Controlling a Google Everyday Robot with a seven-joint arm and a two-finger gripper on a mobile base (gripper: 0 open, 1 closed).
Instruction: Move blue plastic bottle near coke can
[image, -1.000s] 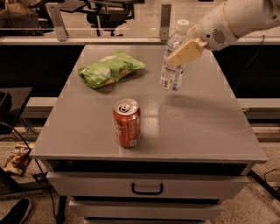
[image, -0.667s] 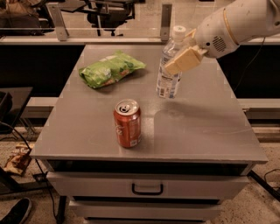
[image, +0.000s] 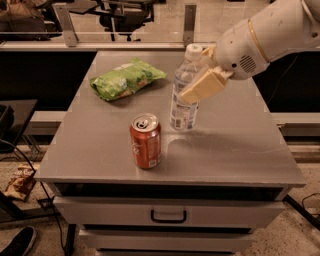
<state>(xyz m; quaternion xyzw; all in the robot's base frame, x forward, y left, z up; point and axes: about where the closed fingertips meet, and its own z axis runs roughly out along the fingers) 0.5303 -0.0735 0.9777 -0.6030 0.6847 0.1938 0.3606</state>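
Bottle (image: 182, 114) shifted left — nearer coke can (image: 146, 141), hand (image: 196, 91) gripping its middle

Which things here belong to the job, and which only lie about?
Job:
- blue plastic bottle, upright
- gripper, jaws shut around the bottle's middle
- coke can, standing apart, in front and to the left of the bottle

Lying about:
- green snack bag, flat at the back left of the table
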